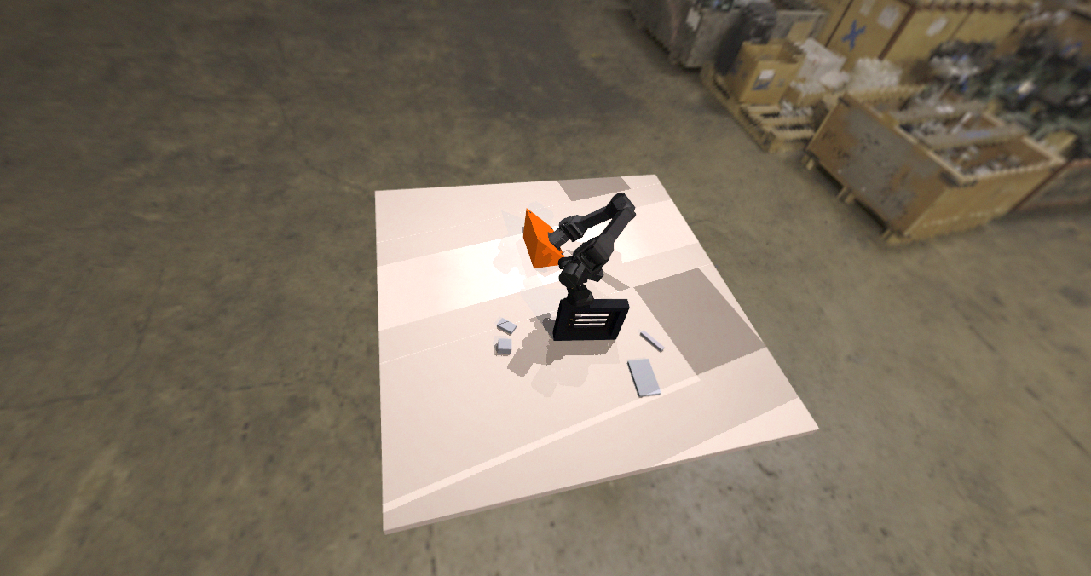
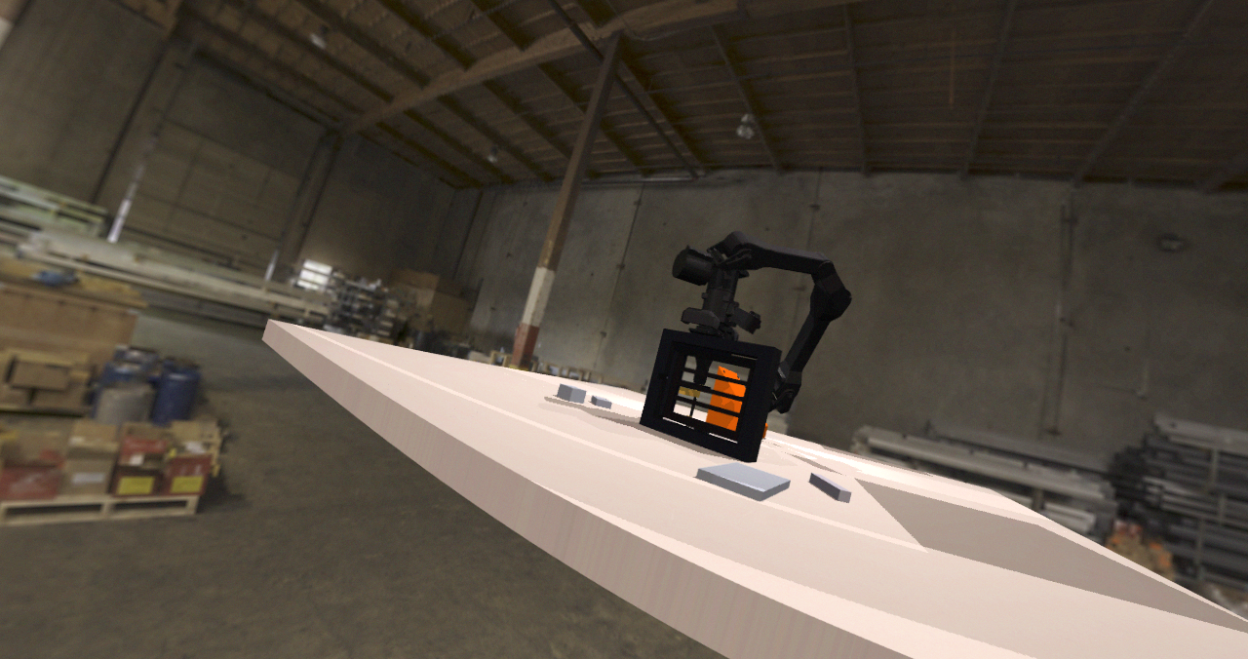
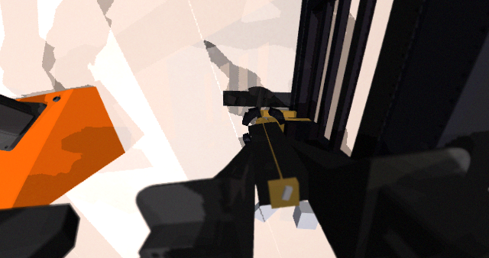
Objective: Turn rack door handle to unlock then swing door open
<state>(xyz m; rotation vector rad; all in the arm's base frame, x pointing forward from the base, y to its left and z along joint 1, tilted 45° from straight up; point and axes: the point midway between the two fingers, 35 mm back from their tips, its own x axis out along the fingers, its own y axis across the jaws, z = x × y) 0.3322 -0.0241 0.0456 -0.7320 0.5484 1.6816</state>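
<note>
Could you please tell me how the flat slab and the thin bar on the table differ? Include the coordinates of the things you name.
The slab [image 1: 643, 377] [image 2: 743, 480] is broad, the bar [image 1: 652, 341] [image 2: 830, 486] narrow. The slab is clearly the larger, the bar the smaller. In the exterior view, the bar lies farther right than the slab. Both are greyish and lie on the table [image 1: 442, 435] [image 2: 558, 559].

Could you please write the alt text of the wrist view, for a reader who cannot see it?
The gripper's jaws are closed on the rack door's upright handle, which is black and yellow. On the right stands the dark rack door with bars; on the left is an orange block. Two small grey blocks lie on the pale table beyond the handle.
</note>
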